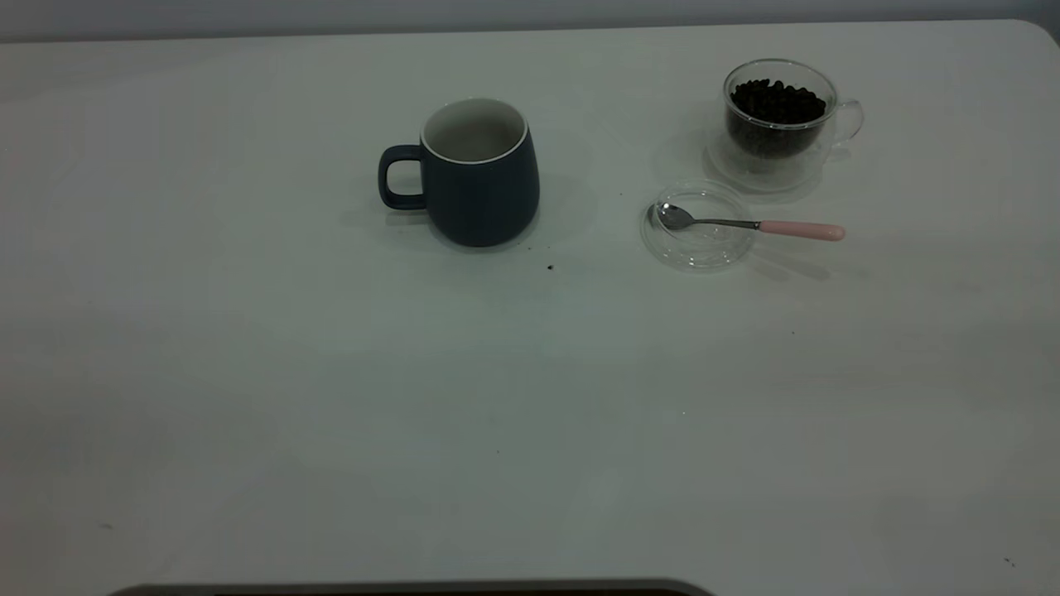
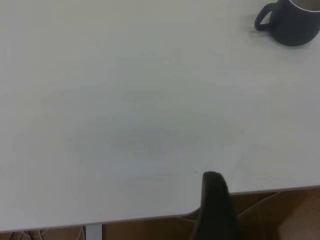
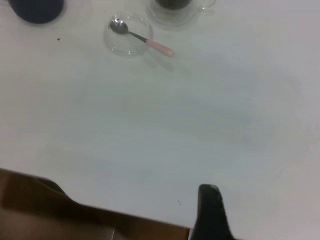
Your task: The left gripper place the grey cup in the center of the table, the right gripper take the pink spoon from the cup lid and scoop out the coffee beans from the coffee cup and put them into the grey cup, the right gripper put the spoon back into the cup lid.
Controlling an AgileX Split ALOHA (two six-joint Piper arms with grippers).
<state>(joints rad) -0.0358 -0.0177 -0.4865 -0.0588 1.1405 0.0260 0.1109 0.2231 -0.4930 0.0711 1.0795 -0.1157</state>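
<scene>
The grey cup (image 1: 480,174) stands upright near the middle of the table (image 1: 497,414), handle toward the left, and only white wall shows inside it. To its right the cup lid (image 1: 700,258) lies flat with the pink spoon (image 1: 799,230) across it, bowl in the lid and handle pointing right. Behind the lid stands the coffee cup (image 1: 845,124), filled with coffee beans (image 1: 778,101). Neither gripper appears in the exterior view. My left gripper (image 2: 215,210) and my right gripper (image 3: 210,212) each show only as one dark tip over the table's near edge, far from the grey cup (image 2: 292,22) and the spoon (image 3: 160,48).
A few dark specks (image 1: 550,266) lie on the white tabletop in front of the grey cup. Below the table's near edge, brown floor (image 3: 50,215) shows in the wrist views.
</scene>
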